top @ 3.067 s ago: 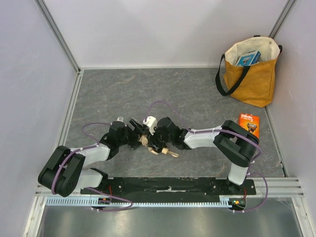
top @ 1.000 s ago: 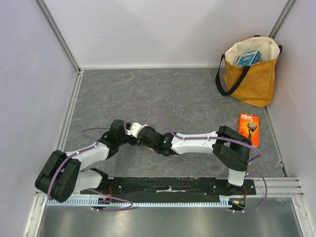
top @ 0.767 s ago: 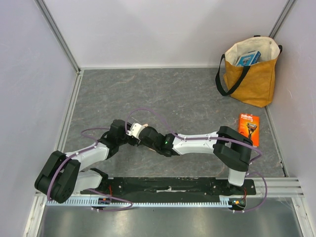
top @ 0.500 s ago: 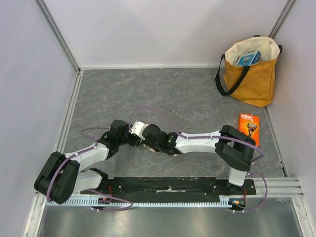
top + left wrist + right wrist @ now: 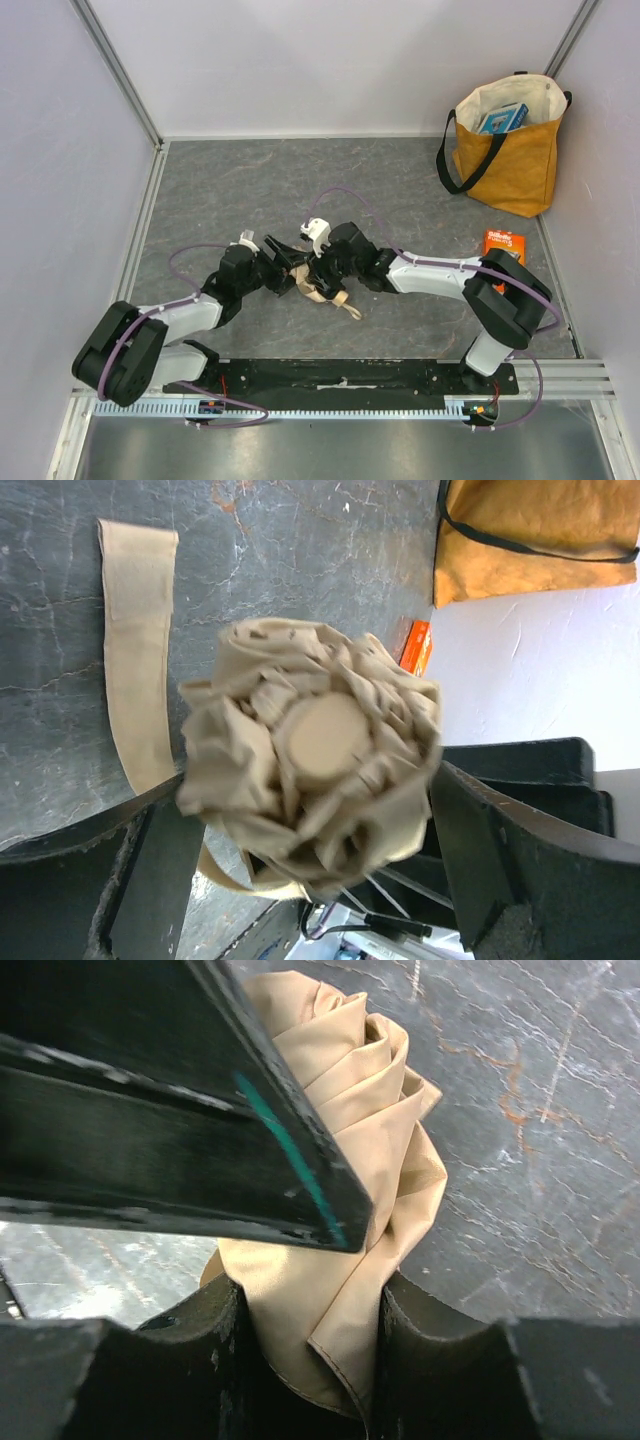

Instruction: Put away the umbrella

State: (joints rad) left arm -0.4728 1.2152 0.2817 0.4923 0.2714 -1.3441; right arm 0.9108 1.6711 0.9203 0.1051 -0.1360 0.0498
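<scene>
With left gripper [image 5: 310, 780] and right gripper [image 5: 305, 1310] clamped on the bunched umbrella [image 5: 317, 291], well apart from the tote bag [image 5: 510, 160], opposing pulls could drag fabric loose.

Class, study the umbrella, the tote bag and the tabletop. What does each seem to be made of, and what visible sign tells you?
The umbrella: thin, matte beige fabric, probably synthetic; it crumples into soft folds. The tote bag: stiffer mustard cloth, maybe canvas; it stands upright with its mouth open. The tabletop: grey with stone-like veins, possibly a printed laminate or mat.
</scene>
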